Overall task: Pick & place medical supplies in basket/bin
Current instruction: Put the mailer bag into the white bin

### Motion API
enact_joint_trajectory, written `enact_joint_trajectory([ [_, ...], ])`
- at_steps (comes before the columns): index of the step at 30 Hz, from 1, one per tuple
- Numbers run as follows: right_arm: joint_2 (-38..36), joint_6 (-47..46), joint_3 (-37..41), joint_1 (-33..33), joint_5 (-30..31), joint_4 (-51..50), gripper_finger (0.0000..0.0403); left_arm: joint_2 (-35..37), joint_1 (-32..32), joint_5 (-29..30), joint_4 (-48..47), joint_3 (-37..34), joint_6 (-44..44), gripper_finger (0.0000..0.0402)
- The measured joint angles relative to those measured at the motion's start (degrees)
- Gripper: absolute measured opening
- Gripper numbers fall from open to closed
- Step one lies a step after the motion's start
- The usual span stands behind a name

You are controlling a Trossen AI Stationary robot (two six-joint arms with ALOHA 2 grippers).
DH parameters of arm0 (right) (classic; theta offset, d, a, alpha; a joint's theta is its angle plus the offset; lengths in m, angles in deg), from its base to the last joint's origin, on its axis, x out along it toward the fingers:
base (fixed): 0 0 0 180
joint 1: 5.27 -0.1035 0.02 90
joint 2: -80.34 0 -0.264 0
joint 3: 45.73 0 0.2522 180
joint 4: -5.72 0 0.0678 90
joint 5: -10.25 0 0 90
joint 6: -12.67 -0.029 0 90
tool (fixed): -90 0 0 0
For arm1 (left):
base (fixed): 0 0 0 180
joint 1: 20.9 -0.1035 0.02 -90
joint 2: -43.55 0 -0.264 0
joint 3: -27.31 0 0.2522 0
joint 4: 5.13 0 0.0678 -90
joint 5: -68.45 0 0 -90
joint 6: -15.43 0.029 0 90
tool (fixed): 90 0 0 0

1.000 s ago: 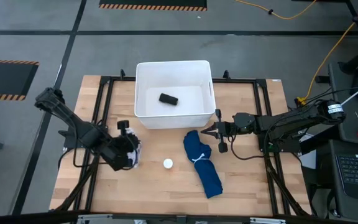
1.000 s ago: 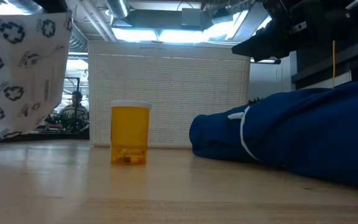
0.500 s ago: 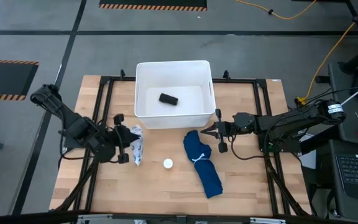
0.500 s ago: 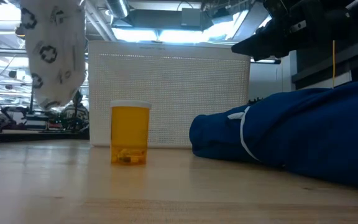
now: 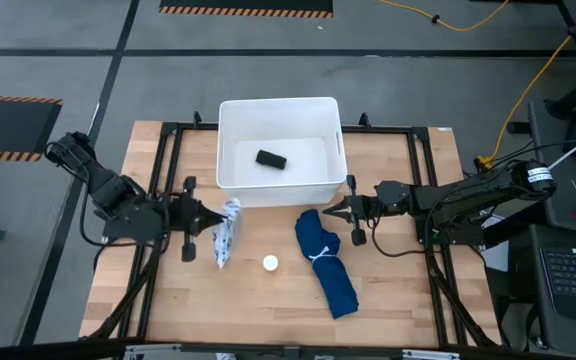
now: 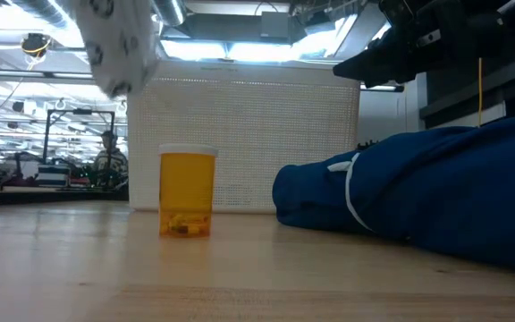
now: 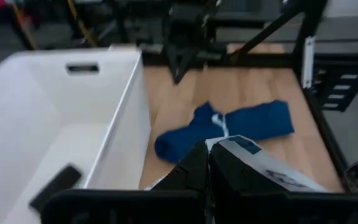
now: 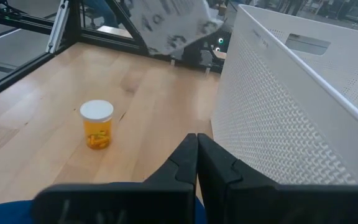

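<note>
The left end effector (image 5: 211,222) sits over the left part of the table (image 5: 388,300), its fingers clamped on one end of the patterned white packet (image 5: 227,230); the packet hangs clear of the wood, as the low view shows it high above the surface, and its long axis runs roughly along the near-far line of the table, drooping toward the near edge. The relation that matters is packet to tub: the white plastic tub (image 5: 230,185) lies just beyond the held packet and slightly toward the right, its near wall close to the packet's upper end; so I judge the coming move to be a short carry away from the near edge and over the rim, then a release; the left arm is plainly the nearer one for this.

Inside the tub lies a small black object (image 5: 271,158); on the table between the arms stands a small amber pill bottle with a white cap (image 5: 270,263), upright and untouched; just right of it lies the dark-blue cloth bundle (image 5: 326,262), tied with a white band, its long axis slanting from near the tub's right corner toward the near right of the table.

The right end effector (image 5: 333,212) waits at the bundle's far end, beside the tub's right corner, fingers pressed together and holding nothing.
</note>
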Motion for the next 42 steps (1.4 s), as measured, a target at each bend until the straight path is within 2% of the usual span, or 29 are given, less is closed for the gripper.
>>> enact_joint_trajectory([
  [11,0.0,0.0,0.0,0.0,0.0,0.0,0.0012,-0.4,-1.6,2.8,20.0,0.0,19.1,0.0002],
  [15,0.0,0.0,0.0,0.0,0.0,0.0,0.0012,-0.4,-3.3,3.0,24.3,0.0,24.5,0.0002],
  [21,0.0,0.0,0.0,0.0,0.0,0.7,0.0012,-1.3,-7.3,4.6,32.0,0.0,30.3,0.0002],
  [29,0.0,0.0,0.0,0.0,0.0,0.8,0.0012,-2.8,-13.9,4.0,48.1,0.0,44.9,0.0002],
  [34,0.0,0.0,0.0,0.0,0.0,0.9,0.0012,-2.8,-21.3,-1.0,48.7,0.0,46.1,0.0002],
  [42,0.0,-0.6,0.0,0.0,0.0,1.1,0.0012,-5.4,-36.5,-15.8,49.1,0.0,40.9,0.0002],
])
